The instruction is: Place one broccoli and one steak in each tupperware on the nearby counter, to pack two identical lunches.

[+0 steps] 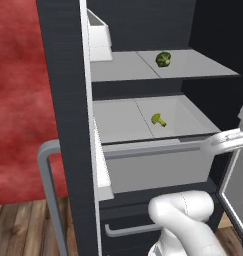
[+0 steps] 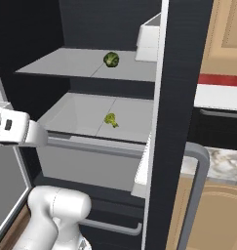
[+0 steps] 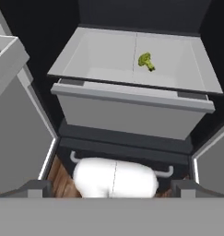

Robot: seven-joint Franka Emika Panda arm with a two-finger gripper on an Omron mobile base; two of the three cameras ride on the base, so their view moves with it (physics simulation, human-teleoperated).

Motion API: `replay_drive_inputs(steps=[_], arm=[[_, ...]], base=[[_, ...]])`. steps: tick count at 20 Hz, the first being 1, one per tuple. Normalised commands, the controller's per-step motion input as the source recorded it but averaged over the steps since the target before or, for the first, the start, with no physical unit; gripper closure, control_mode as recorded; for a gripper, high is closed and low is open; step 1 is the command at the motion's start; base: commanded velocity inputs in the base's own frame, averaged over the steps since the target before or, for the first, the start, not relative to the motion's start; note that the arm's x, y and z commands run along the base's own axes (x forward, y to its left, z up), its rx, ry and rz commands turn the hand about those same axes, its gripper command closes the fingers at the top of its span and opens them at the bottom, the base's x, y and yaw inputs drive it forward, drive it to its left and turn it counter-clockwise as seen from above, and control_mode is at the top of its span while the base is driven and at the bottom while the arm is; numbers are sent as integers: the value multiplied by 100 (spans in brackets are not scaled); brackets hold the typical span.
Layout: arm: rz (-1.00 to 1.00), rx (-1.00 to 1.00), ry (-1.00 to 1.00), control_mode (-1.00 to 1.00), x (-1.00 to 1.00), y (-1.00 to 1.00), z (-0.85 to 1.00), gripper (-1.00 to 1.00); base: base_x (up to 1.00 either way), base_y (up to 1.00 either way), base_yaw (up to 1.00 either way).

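Two broccoli pieces lie in the open fridge. One broccoli (image 1: 163,59) (image 2: 110,59) rests on the upper grey shelf. The other broccoli (image 1: 158,119) (image 2: 110,119) (image 3: 145,61) lies on the lower shelf, above the grey drawer. My gripper (image 1: 218,142) (image 2: 38,136) (image 3: 111,191) hovers in front of that drawer, near the middle of the fridge opening. It is open wide and holds nothing. A strip of the marble counter (image 2: 221,165) shows beyond the fridge door. Steak and tupperware are out of view.
The open fridge door (image 1: 68,100) (image 2: 176,97) stands edge-on, with a grey handle (image 1: 47,175) (image 2: 200,166) and white door bins (image 1: 99,37). A lower freezer drawer with a bar handle (image 1: 128,230) sits near the wooden floor. A red wall (image 1: 18,100) lies beyond the door.
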Motion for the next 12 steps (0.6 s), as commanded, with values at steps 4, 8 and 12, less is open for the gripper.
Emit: replay_drive_inputs(steps=[4, 8, 12], arm=[[0, 0, -7, -100, 78, 0, 31, -100], [0, 0, -10, -100, 80, -9, 6, -100], [0, 0, -26, -100, 52, 0, 3, -100]], base=[[0, 0, 0], [0, 0, 0], [0, 0, 0]])
